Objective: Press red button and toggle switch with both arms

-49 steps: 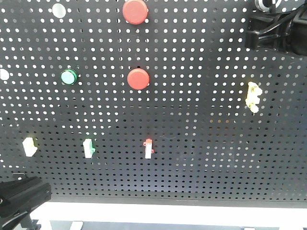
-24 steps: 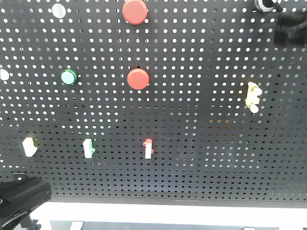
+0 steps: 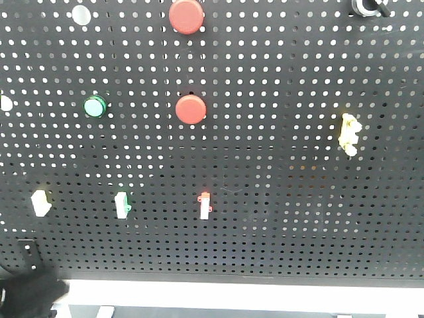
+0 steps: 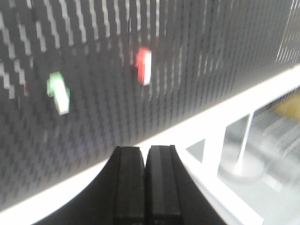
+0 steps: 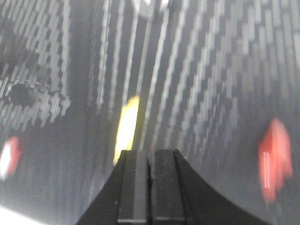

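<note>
Jaws together, both toward pegboard (image 3: 278, 225)

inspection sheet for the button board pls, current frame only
Surface: black pegboard, white ledge along its lower edge.
Job's things: upper red button, lower red button, red toggle switch in the bottom row; nothing touching them.
Clutter: green button, green toggle switch, pale yellow toggle switch, yellow switch, white button.
Grippers: left gripper shut, empty, low by the ledge; right gripper shut, empty, facing the yellow switch.
Cables: nothing seen.
Surroundings: blurred white frame beyond the ledge.
</note>
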Available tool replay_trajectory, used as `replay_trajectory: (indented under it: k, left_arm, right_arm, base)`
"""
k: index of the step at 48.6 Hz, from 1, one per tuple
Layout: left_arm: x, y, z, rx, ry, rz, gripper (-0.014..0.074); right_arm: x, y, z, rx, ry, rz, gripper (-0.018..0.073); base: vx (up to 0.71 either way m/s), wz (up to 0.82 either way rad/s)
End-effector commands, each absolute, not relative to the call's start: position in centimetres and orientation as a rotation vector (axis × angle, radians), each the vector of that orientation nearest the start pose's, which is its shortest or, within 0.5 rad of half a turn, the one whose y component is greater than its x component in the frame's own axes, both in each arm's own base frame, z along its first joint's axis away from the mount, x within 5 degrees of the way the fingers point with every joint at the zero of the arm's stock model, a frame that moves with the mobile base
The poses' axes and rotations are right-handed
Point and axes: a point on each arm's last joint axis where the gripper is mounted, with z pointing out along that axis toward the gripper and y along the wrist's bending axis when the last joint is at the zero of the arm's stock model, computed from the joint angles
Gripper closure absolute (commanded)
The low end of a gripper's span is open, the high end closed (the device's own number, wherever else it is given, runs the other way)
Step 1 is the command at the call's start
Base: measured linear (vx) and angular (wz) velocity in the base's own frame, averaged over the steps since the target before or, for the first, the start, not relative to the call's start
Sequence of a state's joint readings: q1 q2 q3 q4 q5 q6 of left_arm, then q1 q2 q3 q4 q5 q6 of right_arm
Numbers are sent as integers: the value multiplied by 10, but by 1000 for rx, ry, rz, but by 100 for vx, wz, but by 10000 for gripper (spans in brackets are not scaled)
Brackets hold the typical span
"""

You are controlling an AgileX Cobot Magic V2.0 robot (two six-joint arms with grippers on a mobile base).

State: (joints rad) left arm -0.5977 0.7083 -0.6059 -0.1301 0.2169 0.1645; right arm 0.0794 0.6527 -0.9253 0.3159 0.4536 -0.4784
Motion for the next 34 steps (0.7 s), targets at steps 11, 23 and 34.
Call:
replay_trajectory:
  k: [11,23,34]
  left_arm:
    - [91,-63,302,513,1596,-451,595]
    - [82,-58,288,533,1635,-448,595]
    - [82,-58,287,537,1644,-447,595]
  right_arm:
    - [44,13,350,-238,1471,32,562]
    - [33,12,319,-225,1448,37,562]
    - [34,13,314,-249,1507,49,562]
  base:
    - [0,0]
    - [0,0]
    - [0,0]
